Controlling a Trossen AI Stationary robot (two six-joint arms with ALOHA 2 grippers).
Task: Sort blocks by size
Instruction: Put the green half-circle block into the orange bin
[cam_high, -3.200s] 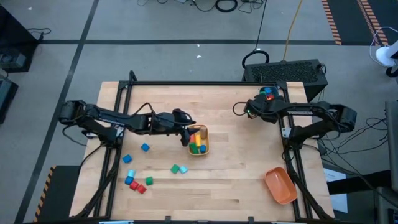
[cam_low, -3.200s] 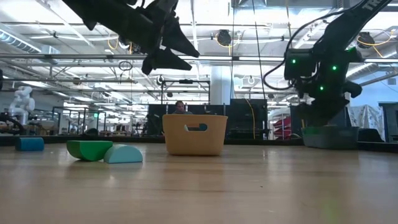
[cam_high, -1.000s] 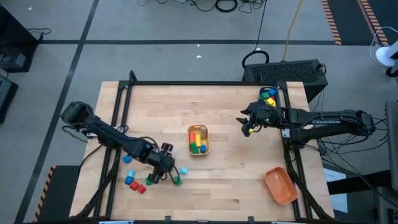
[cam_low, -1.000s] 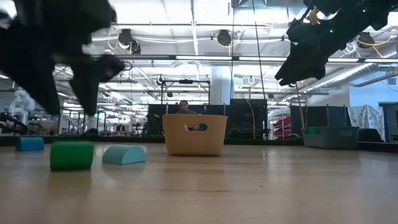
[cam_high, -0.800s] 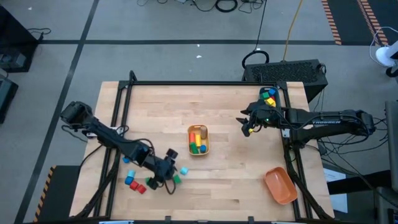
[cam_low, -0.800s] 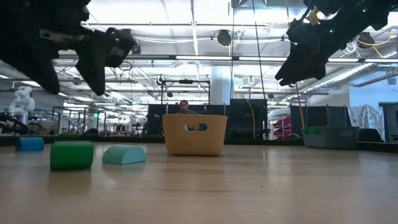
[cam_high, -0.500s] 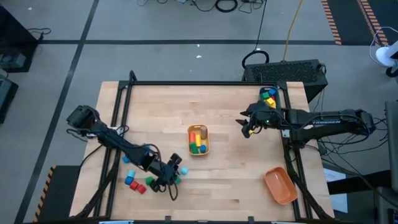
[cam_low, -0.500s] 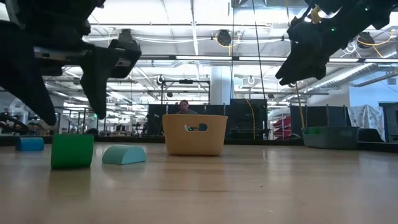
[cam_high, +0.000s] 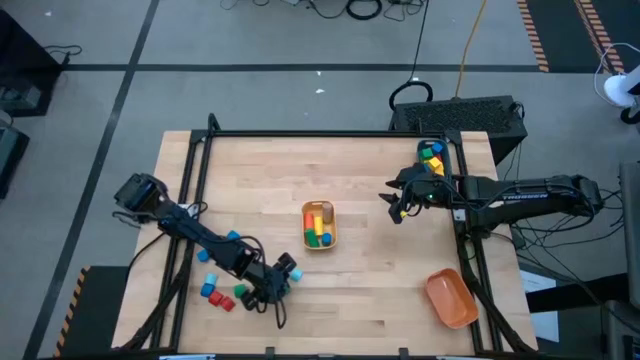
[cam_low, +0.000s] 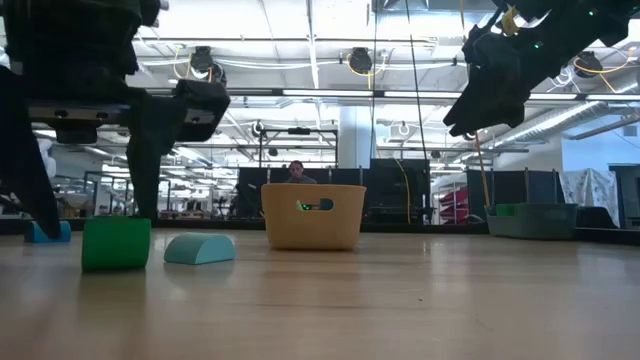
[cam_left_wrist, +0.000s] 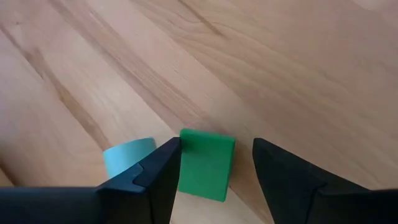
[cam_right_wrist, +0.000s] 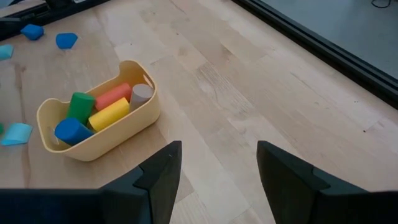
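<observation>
My left gripper (cam_left_wrist: 216, 144) is open and points down at the near left part of the table (cam_high: 277, 285). Its two fingers stand on either side of a green block (cam_left_wrist: 205, 163) that rests flat on the wood (cam_low: 116, 244). I cannot tell whether either finger touches it. A cyan half-round block (cam_left_wrist: 127, 155) lies just beside it on its flat side (cam_low: 200, 248). My right gripper (cam_right_wrist: 217, 149) hangs open and empty above the far right part of the table (cam_high: 392, 207). More blocks lie loose at the near left (cam_high: 212, 292).
A yellow bin (cam_high: 318, 225) with several blocks stands mid-table (cam_right_wrist: 99, 118). A teal bin (cam_high: 432, 155) with blocks sits at the far right, and an orange bin (cam_high: 450, 297) at the near right. Blue blocks (cam_high: 232, 237) lie behind my left arm. Bare wood lies between the bins.
My left gripper has moved toward the near edge and slightly left, come down and rolled about its own axis. Its open fingers now straddle the green block. That block has shifted and turned.
</observation>
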